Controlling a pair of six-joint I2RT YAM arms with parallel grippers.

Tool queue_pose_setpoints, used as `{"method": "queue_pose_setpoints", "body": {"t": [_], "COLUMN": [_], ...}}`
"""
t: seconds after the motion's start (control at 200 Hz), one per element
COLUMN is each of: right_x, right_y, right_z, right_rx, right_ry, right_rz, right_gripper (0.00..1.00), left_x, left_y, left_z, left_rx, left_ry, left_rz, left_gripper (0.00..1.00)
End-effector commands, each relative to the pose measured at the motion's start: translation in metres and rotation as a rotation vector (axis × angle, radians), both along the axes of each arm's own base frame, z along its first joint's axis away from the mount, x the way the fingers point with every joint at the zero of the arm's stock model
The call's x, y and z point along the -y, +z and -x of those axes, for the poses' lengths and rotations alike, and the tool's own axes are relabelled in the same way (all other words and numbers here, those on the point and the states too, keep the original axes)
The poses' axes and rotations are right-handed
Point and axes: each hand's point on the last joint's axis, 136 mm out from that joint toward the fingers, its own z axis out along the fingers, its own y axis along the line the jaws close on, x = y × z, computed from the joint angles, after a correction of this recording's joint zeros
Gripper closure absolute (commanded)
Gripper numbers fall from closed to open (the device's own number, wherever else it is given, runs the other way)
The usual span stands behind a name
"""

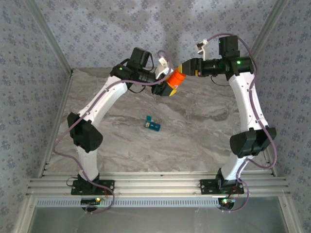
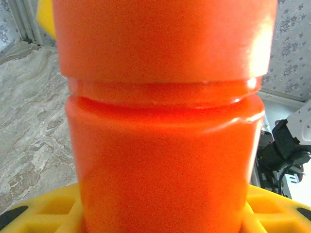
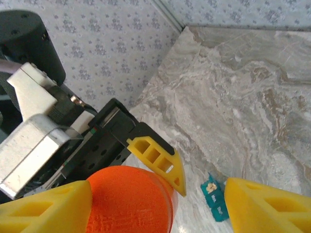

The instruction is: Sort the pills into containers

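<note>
table: marble-look top. The arms meet over its far middle, up off the surface.
left gripper: clamped on the body of the orange bottle, with yellow fingers on either side of it. Holds it mid-air and tilted, cap end toward the other arm. Reads as a brace so the cap can be worked.
right gripper: faces the cap end head-on. Jaws are spread wider than the cap. In the right wrist view one finger sits just beside the cap edge and the other stands clear of it. Gripping nothing.
orange bottle: cap looks to be on. Judgement: the step in hand is uncapping, and nothing gets sorted until that's done.
containers: teal strip flat on the table near the middle, well apart from the bottle. One lid looks flipped open. Probably parked there as the drop target.
pale bit: sits in one compartment of the strip. Too small to say whether it's a pill.
next: right jaws need to close square on the cap or it slips. The left has to hold against the twist.
</note>
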Motion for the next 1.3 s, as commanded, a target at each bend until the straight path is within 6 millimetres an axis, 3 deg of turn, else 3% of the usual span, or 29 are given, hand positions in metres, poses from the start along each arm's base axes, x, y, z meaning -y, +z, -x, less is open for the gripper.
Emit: {"method": "queue_pose_setpoints", "body": {"t": [0.0,0.969,1.294], "right_x": [-0.001,-0.006,-0.009], "right_y": [-0.003,0.026,0.017], "right_z": [0.007,0.026,0.029], "right_rx": [0.009,0.041,0.008], "right_ry": [0.029,0.058,0.072], "right_rz": [0.035,-0.075,-0.081], "right_gripper": [0.27,0.31,0.32], "left_x": [0.002,0.003,0.003], "left_y": [0.009,0.006,0.008], "left_z": [0.005,0.005,0.004], "left_rx": [0.004,-0.014,-0.011], "left_ry": [-0.046,-0.056,-0.057], "left_rz": [0.031,0.025,0.027], "left_gripper": [1.00,1.00,1.00]}}
